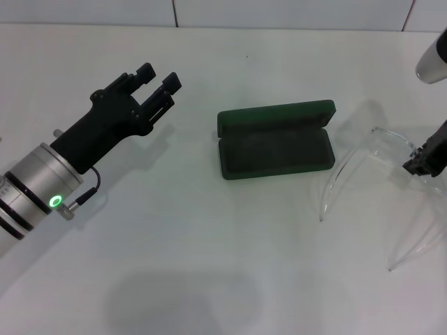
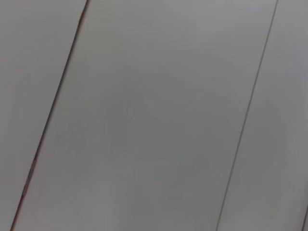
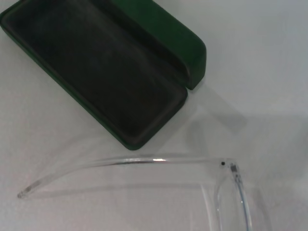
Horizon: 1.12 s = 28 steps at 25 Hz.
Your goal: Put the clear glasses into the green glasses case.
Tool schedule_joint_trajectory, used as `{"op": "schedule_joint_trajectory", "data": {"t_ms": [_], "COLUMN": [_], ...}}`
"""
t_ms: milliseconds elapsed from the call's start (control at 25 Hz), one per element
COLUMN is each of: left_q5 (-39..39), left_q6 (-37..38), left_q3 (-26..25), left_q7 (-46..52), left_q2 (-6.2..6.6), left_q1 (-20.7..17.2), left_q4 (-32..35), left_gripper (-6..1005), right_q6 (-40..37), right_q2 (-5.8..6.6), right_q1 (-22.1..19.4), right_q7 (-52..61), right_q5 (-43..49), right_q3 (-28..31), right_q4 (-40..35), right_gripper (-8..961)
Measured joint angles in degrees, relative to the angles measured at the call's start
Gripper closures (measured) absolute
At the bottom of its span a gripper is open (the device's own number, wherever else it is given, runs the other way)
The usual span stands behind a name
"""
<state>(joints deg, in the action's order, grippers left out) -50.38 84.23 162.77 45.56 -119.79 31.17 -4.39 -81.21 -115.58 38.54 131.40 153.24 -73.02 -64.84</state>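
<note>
Glasses (image 1: 377, 164) are laid open on the table (image 1: 209, 265), just right of the open case (image 1: 276, 143). Right gripper (image 1: 419, 162) is placed at the lens; jaw state can't be told. Left gripper (image 1: 159, 82) is parked far left, jaws spread. Grasp probably comes next, then a lift leftward.

Dark green glasses case (image 1: 276, 143) lying open on the table, dark lining up, with clear glasses (image 1: 363, 164) just right of it, arms unfolded.

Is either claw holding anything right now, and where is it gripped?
The left claw holds nothing. The right claw is at the front of the clear glasses, but a grip cannot be confirmed.
</note>
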Motion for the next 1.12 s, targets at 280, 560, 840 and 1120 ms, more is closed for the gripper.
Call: {"op": "schedule_joint_trajectory", "data": {"t_ms": [280,560,840,1120], "left_q5": [-0.09,-0.18,-0.17,-0.2], "left_q6": [-0.58,-0.74,-1.6,-1.99], "left_q3": [0.0,0.0,0.0,-0.09], "left_q7": [0.03,-0.01,0.14,0.29], "left_q2": [0.0,0.0,-0.08,-0.09], "left_q1": [0.05,0.06,0.03,-0.07], "left_q4": [0.07,0.1,0.24,0.27], "left_gripper": [424,425,425,424], "right_q6": [-0.41,-0.39,-0.13,0.07], "right_q2": [0.01,0.01,-0.06,-0.14], "right_q1": [-0.37,-0.45,-0.91,-1.98], "right_q7": [0.17,0.18,0.18,0.16], "right_q5": [0.04,0.04,0.02,-0.45], "right_q3": [0.11,-0.09,-0.11,0.16], "right_q4": [-1.33,-1.34,-1.35,-2.28], "right_gripper": [767,783,801,818]}}
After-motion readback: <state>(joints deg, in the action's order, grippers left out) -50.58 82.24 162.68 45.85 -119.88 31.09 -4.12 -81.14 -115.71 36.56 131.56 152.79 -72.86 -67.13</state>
